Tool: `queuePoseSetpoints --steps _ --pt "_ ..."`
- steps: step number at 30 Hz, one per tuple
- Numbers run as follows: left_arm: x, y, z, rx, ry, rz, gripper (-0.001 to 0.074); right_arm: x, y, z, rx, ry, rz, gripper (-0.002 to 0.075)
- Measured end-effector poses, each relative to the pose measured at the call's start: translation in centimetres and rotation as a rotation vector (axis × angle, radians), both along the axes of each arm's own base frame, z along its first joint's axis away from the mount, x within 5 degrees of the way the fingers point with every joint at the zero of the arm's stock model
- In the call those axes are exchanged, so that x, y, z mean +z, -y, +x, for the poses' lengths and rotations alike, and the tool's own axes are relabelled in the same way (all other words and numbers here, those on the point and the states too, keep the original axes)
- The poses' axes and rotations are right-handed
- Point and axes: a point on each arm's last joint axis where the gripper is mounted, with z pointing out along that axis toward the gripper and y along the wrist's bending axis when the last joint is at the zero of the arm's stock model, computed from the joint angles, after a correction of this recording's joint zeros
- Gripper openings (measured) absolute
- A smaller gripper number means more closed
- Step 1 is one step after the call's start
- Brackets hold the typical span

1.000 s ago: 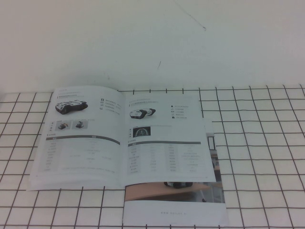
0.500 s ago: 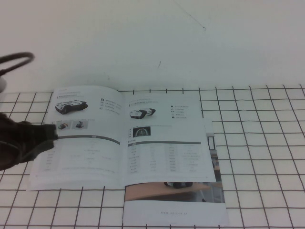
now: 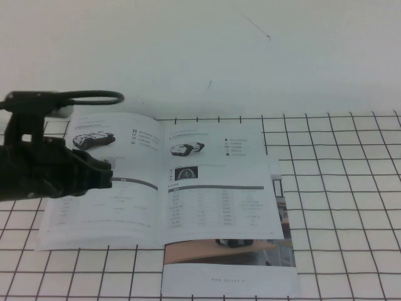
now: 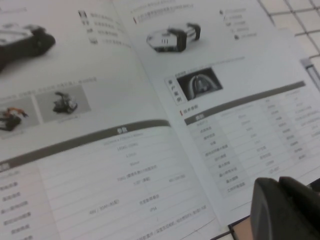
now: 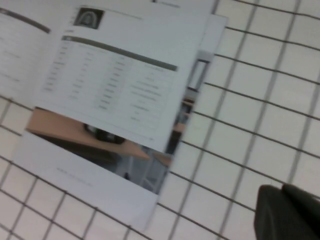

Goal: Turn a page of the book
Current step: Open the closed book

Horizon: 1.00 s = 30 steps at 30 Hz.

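Observation:
The book [image 3: 119, 188] lies open on the gridded table, a thin white manual with vehicle photos and grey-barred tables. Its right-hand page [image 3: 219, 191] shows a vehicle and a dark dial picture and lies flat. My left gripper [image 3: 106, 176] reaches in from the left and hovers over the left-hand page, its fingers together and empty. In the left wrist view the left gripper [image 4: 286, 210] is above the book's near edge, by the page [image 4: 240, 105]. My right gripper [image 5: 289, 214] is shut and empty above bare grid, off to the side of the page [image 5: 115, 75]; it is out of the high view.
A brochure [image 3: 229, 266] with a brown floor photo and white strip lies under the book's near right corner, also in the right wrist view [image 5: 90, 165]. The table [image 3: 338, 188] has a black grid; a white wall [image 3: 200, 56] stands behind.
My left arm has come in from the left edge and moved right, over the book's left-hand page. The book and page have not moved.

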Motion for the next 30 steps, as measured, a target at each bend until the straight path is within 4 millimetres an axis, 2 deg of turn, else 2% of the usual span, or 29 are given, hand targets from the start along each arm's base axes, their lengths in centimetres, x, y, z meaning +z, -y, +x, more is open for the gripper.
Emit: queuePoseSetpoints --steps 6,13,17,23,30 --pt "-2.7 0.6 2.1 -0.05 -0.07 -0.014 -0.0003 -2.3 -3.0 2.5 0.191 -0.027 0.183 -0.0002" --pt "-3.4 2.4 5.2 -0.182 -0.121 -0.033 -0.0003 -6.9 -7.4 4.9 0.261 -0.079 0.142 0.0021" --pt "-3.7 3.1 6.8 -0.208 -0.14 0.008 -0.0003 -8.8 -7.6 6.4 0.201 -0.066 0.114 0.0089" --pt "-6.2 2.7 8.3 -0.192 -0.217 0.112 -0.0003 -10.5 -7.8 7.6 0.171 -0.059 0.129 0.0226" --pt "-9.7 2.6 9.2 -0.188 -0.306 0.144 -0.0003 -12.5 -8.5 8.9 0.165 -0.036 0.201 0.0256"
